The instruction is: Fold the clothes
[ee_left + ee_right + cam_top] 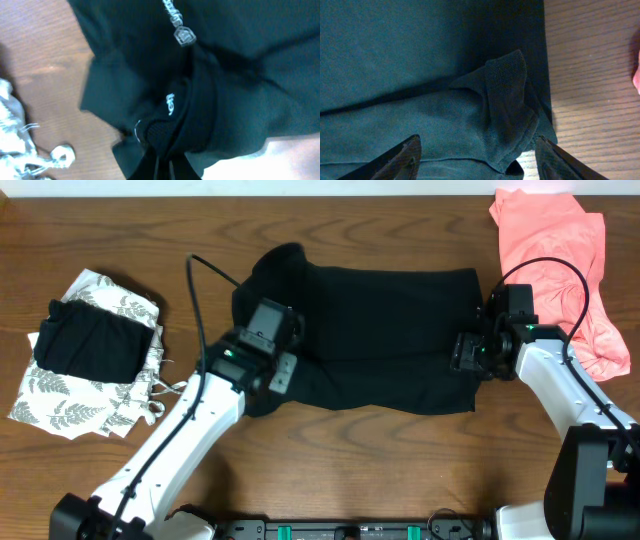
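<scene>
Shirt [390, 330] (black, limp, light) lies across mid-frame overhead; it will likely sag, so pinch thick folds or hems. Left gripper [162, 162] is clamped on a fold at its left end; right gripper [480, 160] gapes above its right corner.

Black collared shirt [390, 330]: matt, fine-meshed knit cloth. Table [330, 470]: brown wood grain, smooth, faint sheen. Salmon-pink garment [560, 250]: soft matt cloth.

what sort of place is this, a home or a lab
Probably a robotics lab or test bench: a left arm and right arm with cables at a wooden table, a black shirt spread between them, a pink garment set aside.
</scene>
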{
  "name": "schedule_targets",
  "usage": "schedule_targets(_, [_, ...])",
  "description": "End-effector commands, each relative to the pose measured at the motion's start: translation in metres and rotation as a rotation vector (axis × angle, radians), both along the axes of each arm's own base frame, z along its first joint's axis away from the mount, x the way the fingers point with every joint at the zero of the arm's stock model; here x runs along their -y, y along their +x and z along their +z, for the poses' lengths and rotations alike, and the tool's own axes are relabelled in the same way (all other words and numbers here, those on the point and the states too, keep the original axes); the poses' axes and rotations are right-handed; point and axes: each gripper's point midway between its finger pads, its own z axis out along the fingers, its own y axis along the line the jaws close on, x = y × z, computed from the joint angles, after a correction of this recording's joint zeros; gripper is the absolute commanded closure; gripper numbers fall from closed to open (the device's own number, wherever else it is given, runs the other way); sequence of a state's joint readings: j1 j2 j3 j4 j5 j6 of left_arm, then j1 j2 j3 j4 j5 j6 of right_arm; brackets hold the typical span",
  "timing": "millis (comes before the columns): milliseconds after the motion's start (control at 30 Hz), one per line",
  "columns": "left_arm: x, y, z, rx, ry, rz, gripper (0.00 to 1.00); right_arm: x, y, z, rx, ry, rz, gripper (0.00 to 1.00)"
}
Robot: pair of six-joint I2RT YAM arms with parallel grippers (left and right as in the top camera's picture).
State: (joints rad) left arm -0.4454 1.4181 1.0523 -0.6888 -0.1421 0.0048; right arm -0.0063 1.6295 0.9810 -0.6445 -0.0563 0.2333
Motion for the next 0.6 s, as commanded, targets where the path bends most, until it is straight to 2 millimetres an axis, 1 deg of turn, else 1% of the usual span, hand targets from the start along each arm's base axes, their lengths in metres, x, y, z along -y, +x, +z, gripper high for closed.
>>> schedule_targets(0, [-0.007,0.017,0.005,0.051,0.038,-0.026,0.94,0.002,0.007,0.012,0.038,0.003,-0.003,0.29])
schedule_targets(133, [-0.014,0.035,0.012,0.113,0.03,-0.014,0.94,0.002,0.007,0.012,0.036,0.003,-0.003,0.29])
schedule_targets(233, [-0.025,0.042,0.006,0.105,0.039,0.013,0.93,0.002,0.007,0.012,0.036,0.003,-0.003,0.29])
schedule_targets(333, [-0.037,0.048,-0.005,0.082,0.052,0.042,0.9,0.002,0.007,0.012,0.036,0.003,-0.003,0.29])
schedule_targets(367, [-0.04,0.049,-0.008,0.075,0.055,0.05,0.84,0.002,0.007,0.012,0.036,0.003,-0.003,0.29])
schedule_targets(433, [-0.045,0.05,-0.014,0.06,0.06,0.063,0.49,0.002,0.007,0.012,0.035,0.003,-0.003,0.29])
schedule_targets(500, [-0.047,0.047,-0.016,0.044,0.053,0.087,0.18,0.002,0.006,0.011,0.031,0.003,-0.003,0.29])
schedule_targets(533, [-0.047,0.044,-0.016,0.038,0.049,0.099,0.12,0.002,0.005,0.011,0.027,0.003,-0.003,0.29])
schedule_targets(567, [-0.048,0.042,-0.016,0.028,0.048,0.108,0.12,0.001,0.004,0.011,0.022,0.003,-0.003,0.29])
